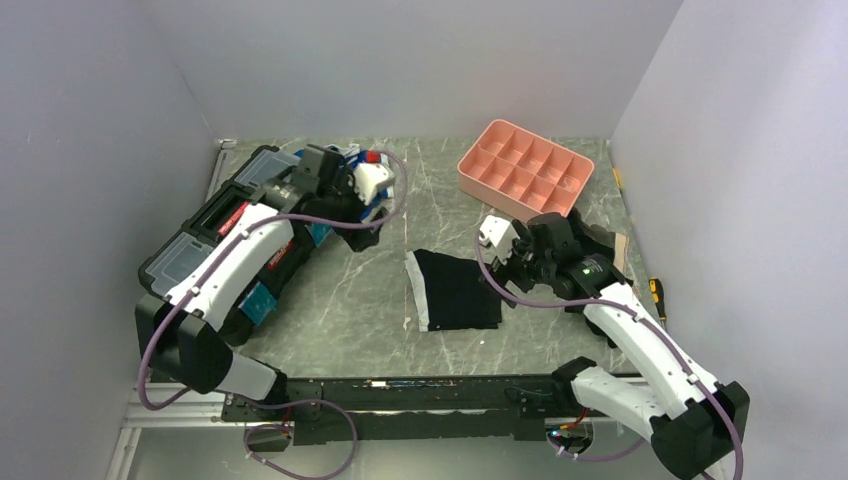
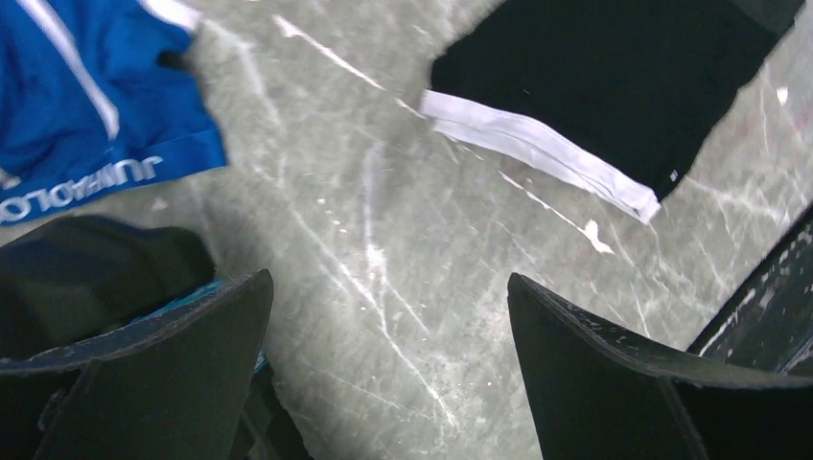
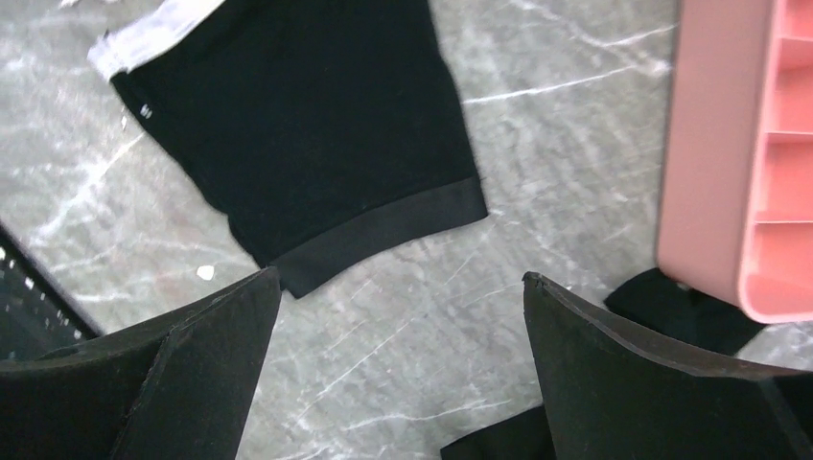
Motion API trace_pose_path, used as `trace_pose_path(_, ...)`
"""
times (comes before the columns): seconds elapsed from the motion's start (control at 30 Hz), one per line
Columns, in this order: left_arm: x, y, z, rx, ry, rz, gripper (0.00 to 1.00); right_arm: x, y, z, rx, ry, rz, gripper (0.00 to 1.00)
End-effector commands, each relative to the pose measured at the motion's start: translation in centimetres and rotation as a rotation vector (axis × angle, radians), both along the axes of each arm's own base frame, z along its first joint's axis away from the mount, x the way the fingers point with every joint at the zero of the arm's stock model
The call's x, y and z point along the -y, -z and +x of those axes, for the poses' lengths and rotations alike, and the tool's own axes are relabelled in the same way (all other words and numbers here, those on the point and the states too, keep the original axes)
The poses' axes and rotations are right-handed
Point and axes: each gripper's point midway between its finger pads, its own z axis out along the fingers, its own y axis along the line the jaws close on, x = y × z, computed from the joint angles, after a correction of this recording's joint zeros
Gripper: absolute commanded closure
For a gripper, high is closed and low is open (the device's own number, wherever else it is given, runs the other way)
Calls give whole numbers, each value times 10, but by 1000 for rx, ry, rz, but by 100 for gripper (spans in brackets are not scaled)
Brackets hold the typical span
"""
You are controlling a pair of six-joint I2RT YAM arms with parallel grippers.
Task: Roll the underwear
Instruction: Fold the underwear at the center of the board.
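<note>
The black boxer briefs lie flat on the marble table, between my arms. My left gripper and right gripper both gape, empty. The fabric looks light and limp; I'd pinch two corners of one edge.

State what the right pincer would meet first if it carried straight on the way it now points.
Probably the underwear, near its hem; the right pincer stands open and empty. Depth is unclear.
</note>
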Motion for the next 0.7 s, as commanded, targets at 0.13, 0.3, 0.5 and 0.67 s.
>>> trace_pose_path(0.13, 43, 52, -43, 55, 198, 141, 1, -6, 36, -34, -143, -178, -36, 1)
trace_pose_path(0.3, 32, 64, -51, 119, 191, 164, 1, -12, 59, -45, -234, -237, -47, 7)
trace_pose_path(0.5, 7, 63, -58, 231, 154, 189, 1, -12, 97, -50, -303, -276, -143, 17)
trace_pose_path(0.67, -1, 69, -64, 221, 144, 197, 1, -13, 113, -49, -304, -277, -201, 23)
